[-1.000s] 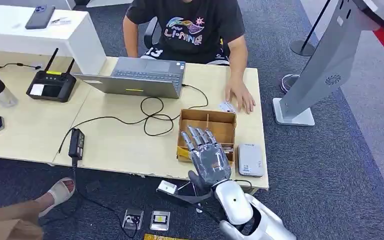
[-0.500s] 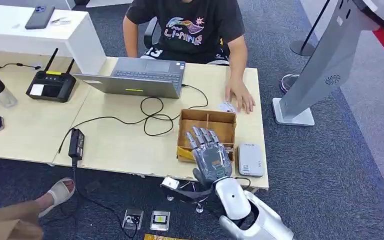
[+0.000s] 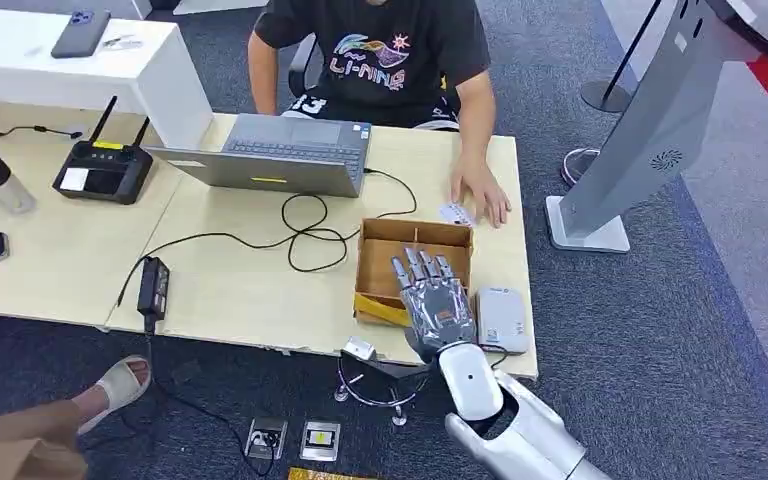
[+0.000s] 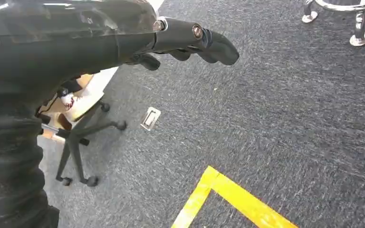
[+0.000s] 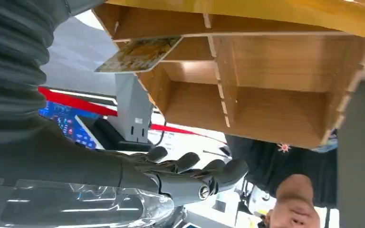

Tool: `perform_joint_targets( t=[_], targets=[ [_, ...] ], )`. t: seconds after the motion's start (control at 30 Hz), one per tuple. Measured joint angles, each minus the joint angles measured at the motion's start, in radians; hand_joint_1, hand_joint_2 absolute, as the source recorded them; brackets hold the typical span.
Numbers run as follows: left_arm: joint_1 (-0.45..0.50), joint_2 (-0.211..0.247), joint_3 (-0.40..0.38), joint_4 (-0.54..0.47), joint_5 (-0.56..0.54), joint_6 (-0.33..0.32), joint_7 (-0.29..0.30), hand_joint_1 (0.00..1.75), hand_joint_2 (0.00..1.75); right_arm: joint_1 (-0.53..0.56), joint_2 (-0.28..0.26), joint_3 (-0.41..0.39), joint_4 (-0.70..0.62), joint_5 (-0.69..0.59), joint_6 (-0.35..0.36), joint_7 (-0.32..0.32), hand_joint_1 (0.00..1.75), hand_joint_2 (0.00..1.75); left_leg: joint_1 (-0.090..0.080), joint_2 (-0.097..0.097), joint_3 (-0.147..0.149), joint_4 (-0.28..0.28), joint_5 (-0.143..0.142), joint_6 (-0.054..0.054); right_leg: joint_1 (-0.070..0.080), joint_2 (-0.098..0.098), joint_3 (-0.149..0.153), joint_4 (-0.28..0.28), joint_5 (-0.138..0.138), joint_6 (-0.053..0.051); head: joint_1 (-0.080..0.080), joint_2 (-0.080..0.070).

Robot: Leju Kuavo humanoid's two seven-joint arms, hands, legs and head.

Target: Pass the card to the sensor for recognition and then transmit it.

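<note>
Now the right hand (image 3: 434, 298), fingers spread and holding nothing, hovers over the wooden box (image 3: 412, 244); it should dip squarely onto the card (image 5: 138, 55) inside.

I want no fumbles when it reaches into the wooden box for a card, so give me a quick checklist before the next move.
1. Right robot hand empty, fingers apart: ok.
2. Right robot hand over the wooden box: ok, above its near right part.
3. Card in the box, within sight of the right wrist view: ok.
4. Sensor uncovered on the table beside the box: ok.
5. Person's hand away from the box: ok, resting on the table beyond it.
6. Left robot hand holds nothing, over carpet: ok.
</note>
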Motion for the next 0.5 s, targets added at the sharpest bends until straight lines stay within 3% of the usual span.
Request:
perform_joint_targets(
  t=[0.2, 0.5],
  targets=[
    [0.0, -0.003, 0.0, -0.002, 0.001, 0.0, 0.0, 0.0, 1.75, -0.013, 0.002, -0.015, 0.047, -0.008, -0.013, 0.005, 0.17, 1.75, 0.0, 0.0, 0.0, 0.0, 0.0, 0.0, 0.0, 0.0, 0.0, 0.0, 0.0, 0.0, 0.0, 0.0],
    [0.001, -0.008, 0.0, -0.008, 0.005, 0.0, 0.0, 0.0, 1.75, -0.019, 0.002, -0.038, 0.077, -0.018, -0.034, 0.013, 0.24, 1.75, 0.0, 0.0, 0.0, 0.0, 0.0, 0.0, 0.0, 0.0, 0.0, 0.0, 0.0, 0.0, 0.0, 0.0]
  ],
)
